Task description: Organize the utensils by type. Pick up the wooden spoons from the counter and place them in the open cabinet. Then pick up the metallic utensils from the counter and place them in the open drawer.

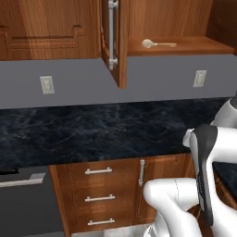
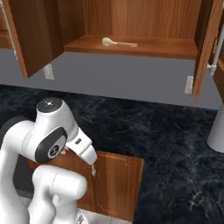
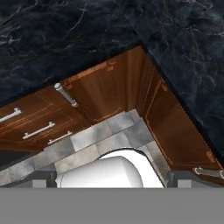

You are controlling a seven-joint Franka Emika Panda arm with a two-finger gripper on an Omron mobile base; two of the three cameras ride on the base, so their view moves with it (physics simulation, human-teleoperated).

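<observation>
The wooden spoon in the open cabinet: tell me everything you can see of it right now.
The wooden spoon is pale, light-coloured wood, with a rounded bowl at one end and a slim straight handle. It lies flat on the bottom shelf of the open cabinet, alone, with its bowl pointing left and its handle right in both base views. It sits towards the shelf's left half, back from the front edge. Nothing but the shelf touches it.

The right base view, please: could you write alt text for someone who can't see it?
A wooden spoon lies alone on the shelf of an open cabinet above a dark marble counter. Below, the robot's white arm folds down in front of wooden base cabinets, and a grey object stands on the counter at the right edge.
</observation>
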